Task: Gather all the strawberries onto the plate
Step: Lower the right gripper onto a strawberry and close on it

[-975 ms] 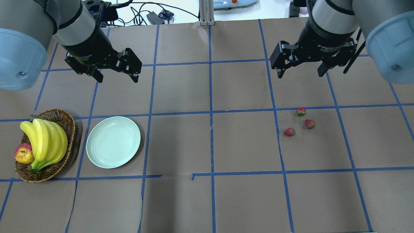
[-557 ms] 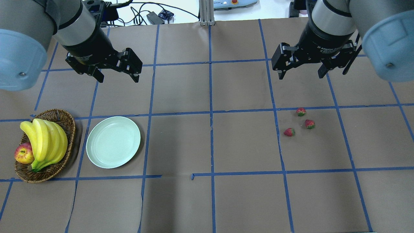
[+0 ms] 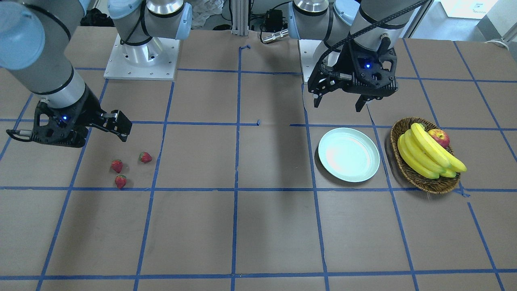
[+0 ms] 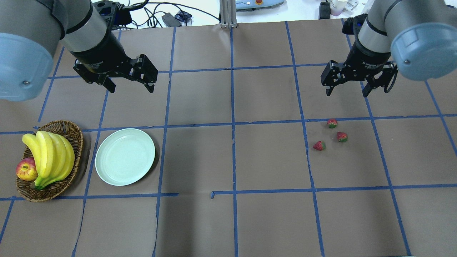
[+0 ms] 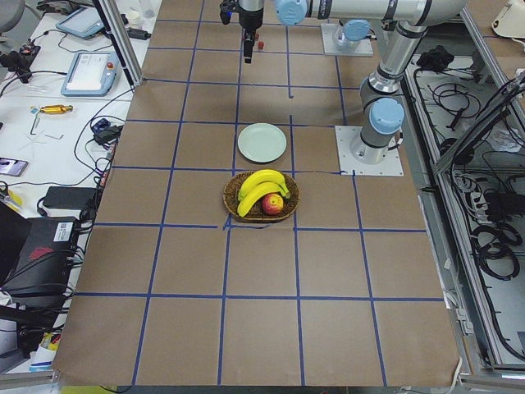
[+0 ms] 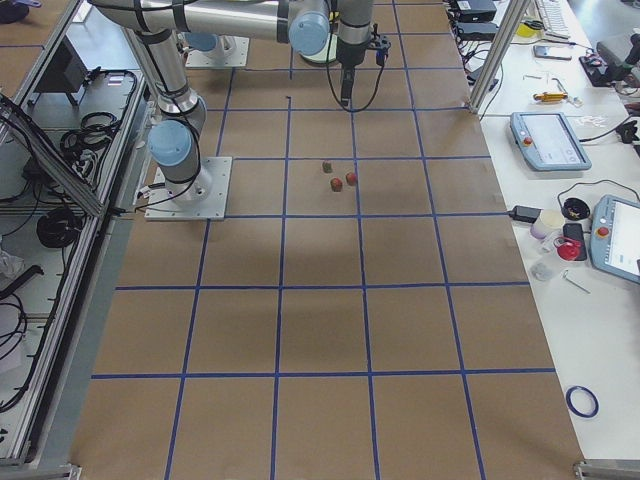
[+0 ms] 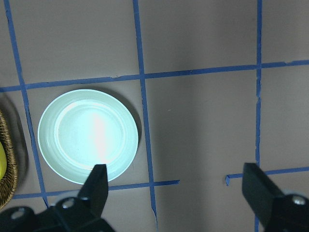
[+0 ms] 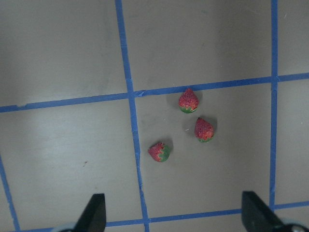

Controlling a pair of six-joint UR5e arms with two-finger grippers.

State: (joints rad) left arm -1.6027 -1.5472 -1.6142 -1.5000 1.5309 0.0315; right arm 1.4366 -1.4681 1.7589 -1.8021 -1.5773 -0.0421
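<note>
The jaws of the right gripper [image 4: 346,93] stand wide apart and hold nothing. The jaws of the left gripper [image 4: 130,87] are spread about as wide and are also empty. Both grippers hang clear of the tabletop [image 4: 271,157], which is brown paper divided into squares by blue tape.

The three strawberries [image 4: 341,136] lie in a loose triangle on the robot's right half. They are close together but not touching, inside one taped square. The right gripper hangs over that same square. The plate [image 4: 125,157] sits well apart on the left half, with nothing on it. Just beside it is a wicker basket [image 4: 73,130] holding bananas [image 4: 50,153] and an apple [image 4: 26,169].

Orientation, read from the right wrist view:
- The far strawberry [image 8: 188,101] has its long axis running away from the robot, with the tip outward and the green cap toward the robot.
- The right-hand strawberry [image 8: 204,129] lies nearly the same way, slightly slanted, with its cap toward the robot and to the right.
- The left-hand strawberry [image 8: 159,152] lies crosswise, with its tip toward the plate side and its cap to the right.

Markings: the white lettering on each gripper body in the overhead view is too small to read.

View differences:
- Only the front-facing view shows a blue light [image 3: 366,64] lit on each wrist housing.
- The left wrist view frames the plate and a sliver of basket rim.
- The right-end camera shows the strawberries as specks, and their cap direction is unreadable there.
</note>
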